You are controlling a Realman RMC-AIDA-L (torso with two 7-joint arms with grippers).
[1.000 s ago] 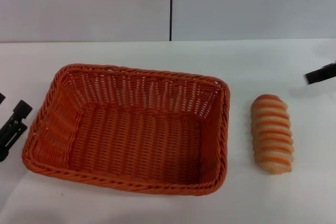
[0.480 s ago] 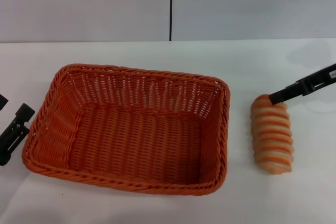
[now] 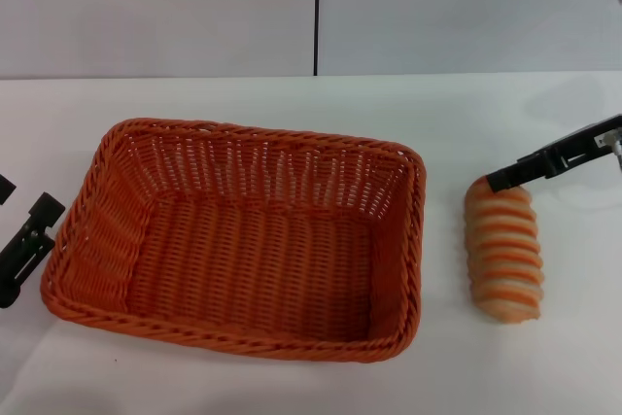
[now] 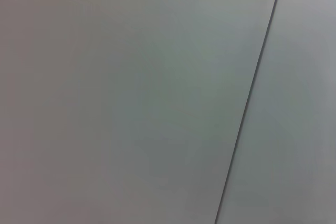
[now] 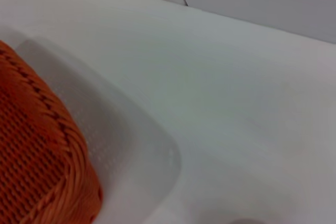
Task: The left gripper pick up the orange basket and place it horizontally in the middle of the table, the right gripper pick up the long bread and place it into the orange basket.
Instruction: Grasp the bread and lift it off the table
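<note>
The orange basket lies lengthwise across the middle of the white table, and it is empty. One of its corners shows in the right wrist view. The long bread, striped orange and cream, lies on the table to the right of the basket. My right gripper reaches in from the right edge, its one visible black finger tip at the bread's far end. My left gripper sits just off the basket's left rim, open and holding nothing. The left wrist view shows only grey wall.
A grey wall with a dark vertical seam stands behind the table. Bare tabletop lies behind the basket and in front of it, and a narrow strip separates basket and bread.
My right gripper has come in from the right edge to the far end of the bread. The left gripper has shifted slightly beside the basket. Basket and bread have not moved.
</note>
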